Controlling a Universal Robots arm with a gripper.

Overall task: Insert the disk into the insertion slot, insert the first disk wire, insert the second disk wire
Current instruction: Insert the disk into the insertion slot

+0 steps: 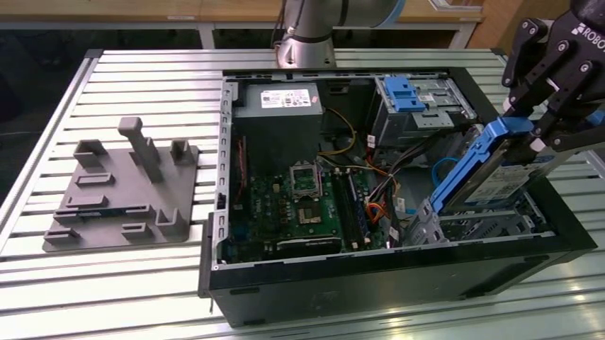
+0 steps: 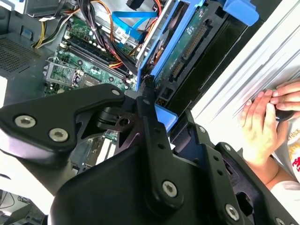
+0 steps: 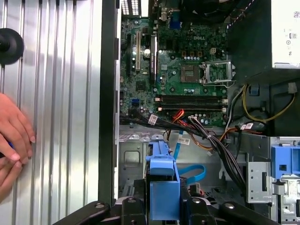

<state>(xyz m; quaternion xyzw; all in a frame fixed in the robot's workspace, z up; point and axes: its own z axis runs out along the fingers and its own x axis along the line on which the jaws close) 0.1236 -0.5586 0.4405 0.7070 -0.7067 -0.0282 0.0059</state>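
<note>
Disk (image 1: pixel 492 183) hangs at the right of the exterior view, clamped by its upper blue edge in the closed fingers (image 2: pixel 151 129) — long axis slanting down-left, lower end at the insertion slot (image 1: pixel 492 225) directly below — not seated, I'd say.

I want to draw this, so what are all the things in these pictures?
computer case: one, black, open on the table
table: one, silver slats, under everything
motherboard: one, green, inside the case
power supply: one, grey, case's far corner
tall bay: one, silver with blue latch, beside the power supply
insertion slot: one, silver-grey, near corner, the exterior view's right
disk: one, silver in blue carrier, tilted over the insertion slot
second disk wire: one, blue, lying inside the case
fixture: one, grey, on the table, the exterior view's left
hands: two, on the table beside the case
arm: one, silver, behind the case
gripper: one, black, shut on the disk
</note>
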